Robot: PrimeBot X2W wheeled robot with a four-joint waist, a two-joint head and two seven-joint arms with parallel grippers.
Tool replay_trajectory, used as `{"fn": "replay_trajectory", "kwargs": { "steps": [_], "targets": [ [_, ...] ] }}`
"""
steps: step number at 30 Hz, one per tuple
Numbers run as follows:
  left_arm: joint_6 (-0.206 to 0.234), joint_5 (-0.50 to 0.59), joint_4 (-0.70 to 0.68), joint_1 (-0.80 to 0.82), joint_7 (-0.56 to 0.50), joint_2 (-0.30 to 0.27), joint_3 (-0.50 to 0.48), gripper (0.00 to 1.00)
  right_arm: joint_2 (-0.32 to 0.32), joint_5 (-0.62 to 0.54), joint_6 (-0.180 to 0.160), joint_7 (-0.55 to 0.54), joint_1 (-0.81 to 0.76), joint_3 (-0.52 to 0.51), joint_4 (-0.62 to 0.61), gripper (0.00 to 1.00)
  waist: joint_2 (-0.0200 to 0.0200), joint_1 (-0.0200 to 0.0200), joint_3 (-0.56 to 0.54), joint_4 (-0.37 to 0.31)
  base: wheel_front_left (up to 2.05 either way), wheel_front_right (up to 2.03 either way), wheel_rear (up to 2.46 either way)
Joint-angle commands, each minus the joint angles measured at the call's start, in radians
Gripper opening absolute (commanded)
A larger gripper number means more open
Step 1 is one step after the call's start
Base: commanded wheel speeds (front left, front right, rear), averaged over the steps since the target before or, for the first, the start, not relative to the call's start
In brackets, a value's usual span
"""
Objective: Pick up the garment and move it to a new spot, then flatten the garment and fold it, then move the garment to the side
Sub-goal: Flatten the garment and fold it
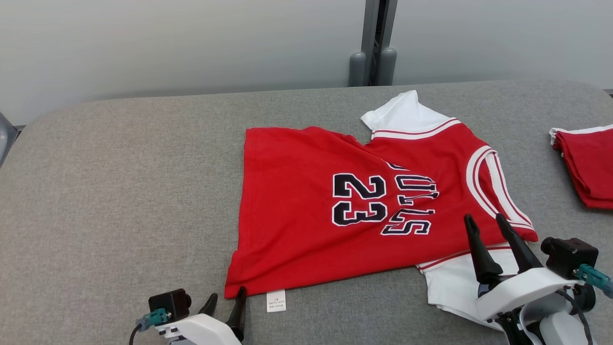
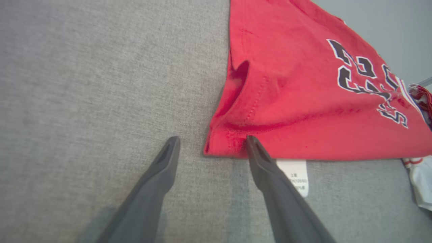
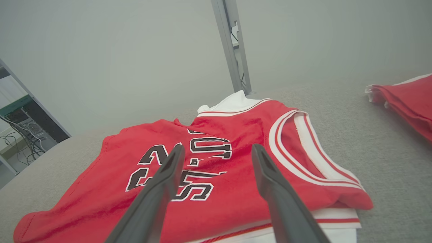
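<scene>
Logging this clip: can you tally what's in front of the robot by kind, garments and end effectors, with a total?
Garments: 2, the jersey numbered 23, spread out, and a red garment at the far right
End effectors: 2, the left end effector and the right end effector, both open
Total: 4

The garment (image 1: 306, 201) lies centrally on the table (image 1: 119, 191); another garment (image 1: 589, 163) lies well apart to its right.

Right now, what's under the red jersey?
Jersey lies on the grey table; white label pokes out at its near hem, white fabric at near and far edges. Rest is covered.
</scene>
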State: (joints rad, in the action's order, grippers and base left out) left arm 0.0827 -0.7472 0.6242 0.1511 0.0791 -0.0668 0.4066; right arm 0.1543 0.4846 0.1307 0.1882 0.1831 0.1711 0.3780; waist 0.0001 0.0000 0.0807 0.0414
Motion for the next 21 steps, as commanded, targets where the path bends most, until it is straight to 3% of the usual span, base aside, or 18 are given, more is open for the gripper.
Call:
{"fn": "replay_trajectory", "kwargs": {
  "steps": [1, 2, 3, 4, 5, 6, 12, 21],
  "targets": [
    [-0.005, -0.006, 0.017, 0.000, -0.017, 0.002, 0.009, 1.00, 0.002, -0.005, 0.000, 0.004, 0.008, -0.003, 0.004, 1.00, -0.0001, 0.0000, 0.000, 0.000, 0.00, 0.00, 0.00],
    [-0.011, -0.009, 0.023, 0.001, -0.024, 0.003, 0.013, 1.00, 0.001, -0.005, 0.000, 0.004, 0.008, -0.003, 0.005, 1.00, -0.0001, 0.0000, -0.001, -0.001, 0.00, 0.00, 0.00],
    [-0.016, -0.012, 0.027, 0.000, -0.032, 0.005, 0.019, 0.51, 0.001, -0.004, 0.000, 0.005, 0.007, -0.003, 0.006, 1.00, -0.0001, 0.0000, -0.001, -0.001, 0.00, 0.00, 0.00],
    [-0.023, -0.014, 0.030, -0.001, -0.040, 0.006, 0.026, 0.24, 0.002, -0.004, 0.000, 0.005, 0.007, -0.003, 0.008, 1.00, -0.0001, 0.0000, -0.002, -0.001, 0.00, 0.00, 0.00],
    [-0.027, -0.016, 0.032, -0.001, -0.044, 0.007, 0.031, 0.06, 0.002, -0.004, 0.000, 0.005, 0.006, -0.003, 0.009, 1.00, -0.0001, 0.0000, -0.002, -0.002, 0.00, 0.00, 0.00],
    [-0.030, -0.016, 0.033, -0.001, -0.052, 0.007, 0.035, 0.00, 0.003, -0.004, 0.000, 0.006, 0.005, -0.003, 0.010, 1.00, -0.0001, 0.0000, -0.003, -0.002, 0.00, 0.00, 0.00],
    [-0.045, -0.014, 0.010, 0.010, -0.034, -0.004, 0.036, 0.00, 0.004, -0.007, 0.000, 0.013, 0.003, -0.010, 0.020, 1.00, -0.0001, 0.0000, -0.011, -0.008, 0.00, 0.00, 0.00],
    [-0.013, 0.009, -0.102, 0.053, 0.097, -0.065, -0.030, 0.00, -0.019, 0.000, 0.000, 0.023, -0.043, -0.088, 0.048, 1.00, -0.0001, 0.0000, -0.010, -0.025, 0.00, 0.00, 0.00]
  ]
}}
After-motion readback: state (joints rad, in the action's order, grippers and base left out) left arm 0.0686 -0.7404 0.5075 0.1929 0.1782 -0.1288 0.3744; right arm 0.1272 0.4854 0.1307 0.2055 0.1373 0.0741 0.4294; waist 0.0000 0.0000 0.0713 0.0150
